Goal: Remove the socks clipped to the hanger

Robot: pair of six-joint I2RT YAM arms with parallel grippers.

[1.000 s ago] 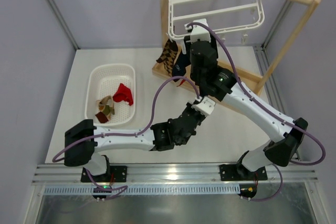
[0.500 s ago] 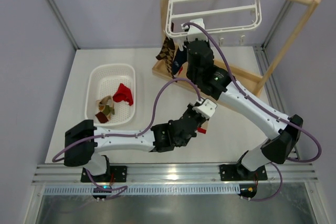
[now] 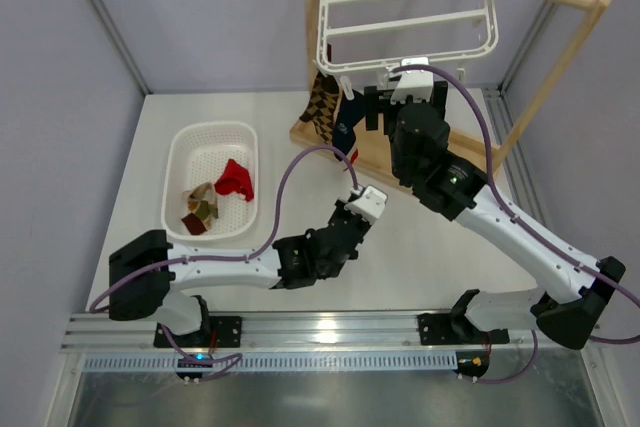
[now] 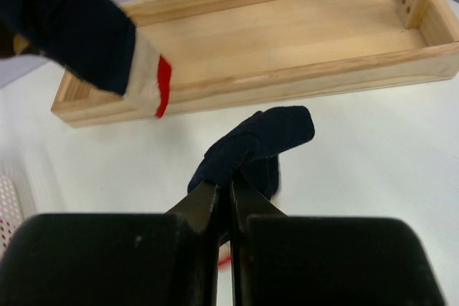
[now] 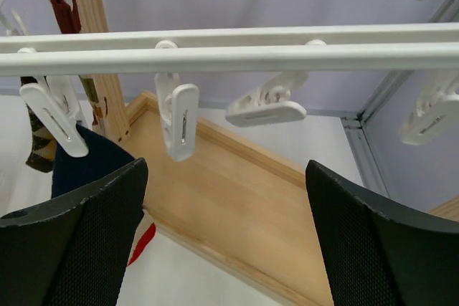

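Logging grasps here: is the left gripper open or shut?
Shut: the left gripper pinches a navy sock, with its fingers nearly touching around the fabric.

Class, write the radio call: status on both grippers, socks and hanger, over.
Left gripper shut on a navy sock, off the hanger. Right gripper open, empty, below hanger clips. Argyle sock and second navy sock clipped on. Path clear.

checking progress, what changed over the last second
The right gripper, open, slid right along the hanger to empty clips. The left gripper, shut on a navy sock, drew back left a little. Unchanged: the argyle sock and a second navy sock stay clipped, and the red sock and striped sock lie in the basket.
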